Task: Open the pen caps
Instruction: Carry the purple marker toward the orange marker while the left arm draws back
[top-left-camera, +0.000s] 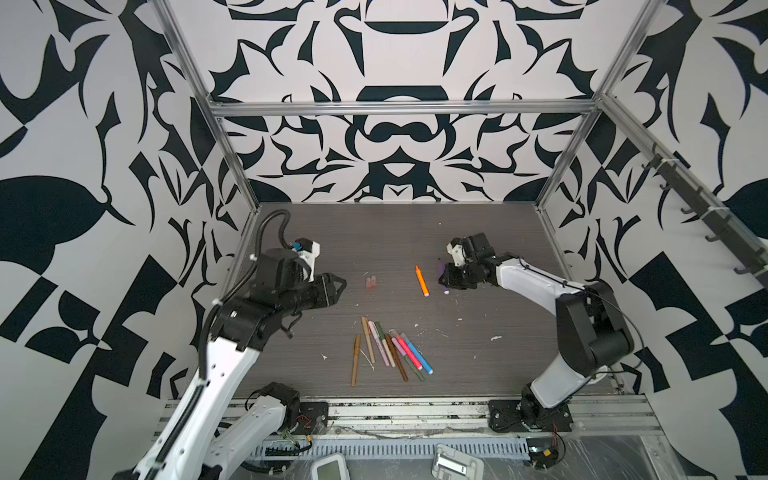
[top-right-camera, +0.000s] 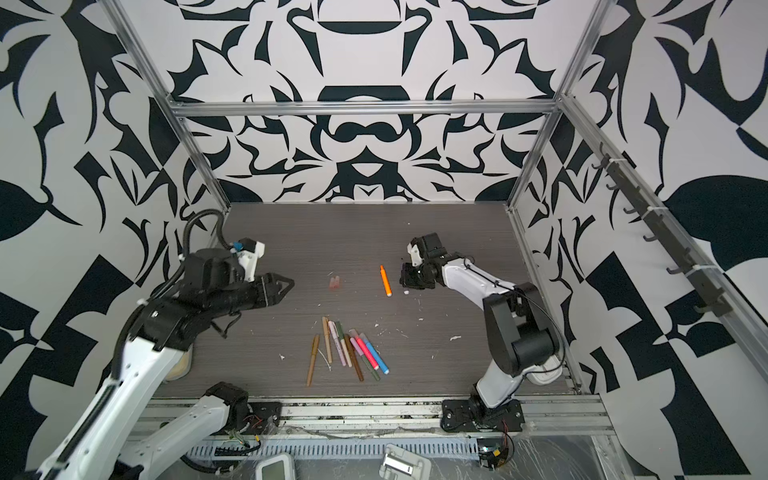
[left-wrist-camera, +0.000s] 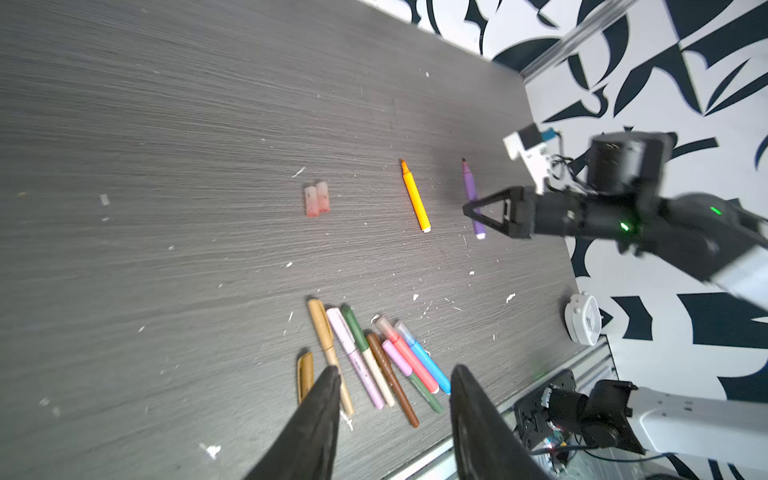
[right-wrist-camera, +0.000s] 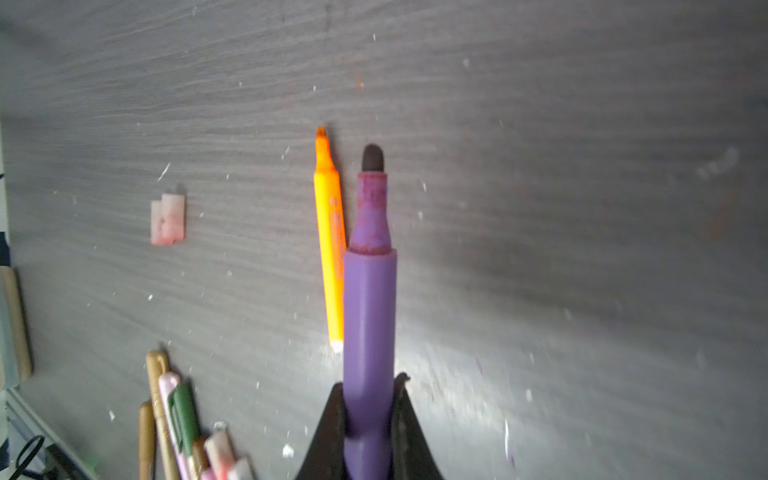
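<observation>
Two translucent pinkish pen caps (top-left-camera: 370, 281) (left-wrist-camera: 316, 199) (right-wrist-camera: 168, 219) lie side by side on the grey table, off any pen. An uncapped orange pen (top-left-camera: 422, 281) (left-wrist-camera: 415, 197) lies to their right. My right gripper (top-left-camera: 442, 276) (right-wrist-camera: 370, 382) is shut on an uncapped purple pen (right-wrist-camera: 370, 299) (left-wrist-camera: 471, 195), held low beside the orange one. My left gripper (top-left-camera: 343, 286) (left-wrist-camera: 395, 370) hovers left of the caps, open and empty. A fan of capped pens (top-left-camera: 390, 349) (left-wrist-camera: 374, 357) lies near the front.
White specks litter the table. A metal rail (top-left-camera: 415, 409) with both arm bases runs along the front edge. A small white device (left-wrist-camera: 582, 318) sits at the table's right edge, and a tan object (top-right-camera: 178, 365) lies under the left arm.
</observation>
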